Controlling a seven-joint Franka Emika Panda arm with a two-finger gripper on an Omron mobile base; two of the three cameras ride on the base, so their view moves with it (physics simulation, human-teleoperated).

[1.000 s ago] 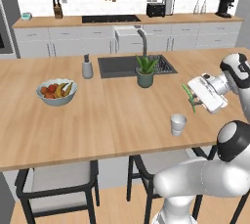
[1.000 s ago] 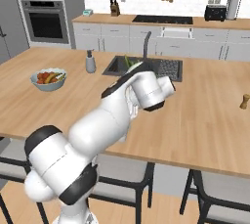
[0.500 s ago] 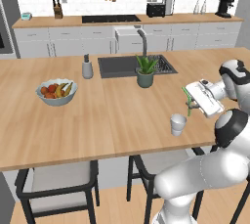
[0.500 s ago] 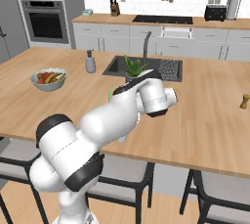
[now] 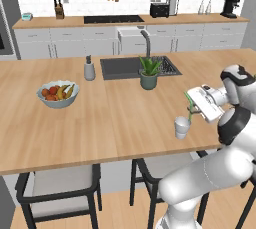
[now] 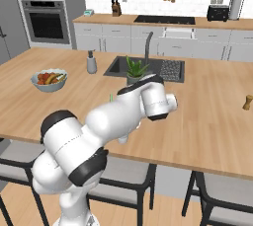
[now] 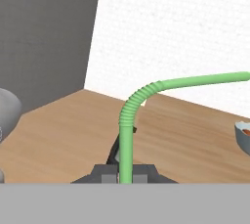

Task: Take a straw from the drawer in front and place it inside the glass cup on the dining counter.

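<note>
Left base view: the fingers (image 5: 192, 104) pinch the straw (image 5: 190, 104) just above the cup (image 5: 182, 127), which stands near the tabletop's (image 5: 110, 118) near edge, right of centre. The straw's lower end reaches the cup's rim (inside or not, I cannot tell). A fruit bowl (image 5: 58, 93) sits far left, a plant pot (image 5: 148, 79) by the sink (image 5: 135, 67).

Right base view: the arm hides the cup; a green sliver of straw (image 6: 110, 97) shows at its left.

Hand view: the straw (image 7: 128, 130) rises straight from between the pressed-together fingers (image 7: 124, 173), then bends right over the tabletop (image 7: 63, 130).
</note>
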